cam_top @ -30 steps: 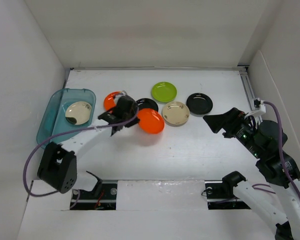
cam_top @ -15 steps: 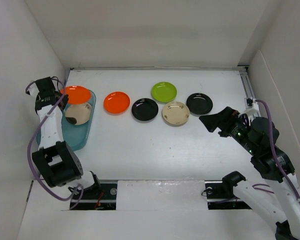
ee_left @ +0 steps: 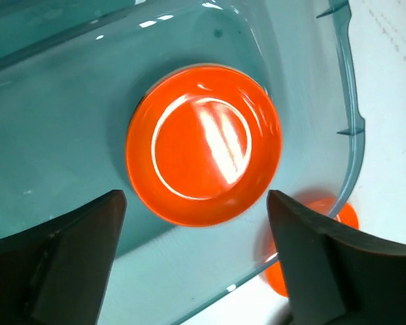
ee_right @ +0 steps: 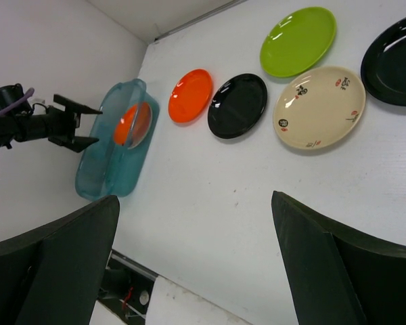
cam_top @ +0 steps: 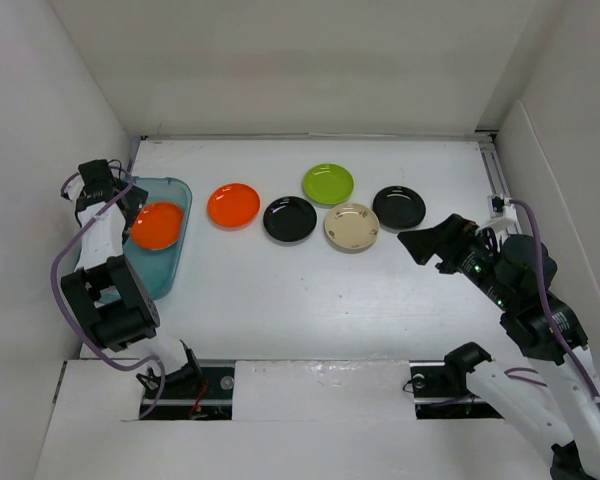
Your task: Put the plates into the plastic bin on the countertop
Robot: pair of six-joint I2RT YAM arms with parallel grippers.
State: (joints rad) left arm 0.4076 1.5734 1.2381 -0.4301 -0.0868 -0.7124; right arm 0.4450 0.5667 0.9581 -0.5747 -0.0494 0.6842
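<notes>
An orange plate [cam_top: 158, 225] lies inside the teal plastic bin [cam_top: 152, 272], in its far half and close to the wall on the bin's right side; the rest of the bin floor shows bare. I cannot tell whether the plate sits quite flat or leans a little. The left gripper [cam_top: 123, 195] hangs over the bin's far left rim, its fingers [ee_left: 88, 237] spread wide to either side of that plate, gripping nothing and touching nothing. Outside the bin, on the white countertop [cam_top: 310, 290], five more plates lie to its right. The second orange plate [cam_top: 233, 204] is near the bin's far right corner. Next comes a black plate [cam_top: 289, 218], then a lime green plate [cam_top: 328, 183] set farther back, a cream plate [cam_top: 351, 226] with small flower marks, and the other black plate [cam_top: 399, 207] farthest from the bin. The right gripper [cam_top: 412, 248] hovers well apart from the bin, just past that last black plate, its fingers fully parted and empty.
</notes>
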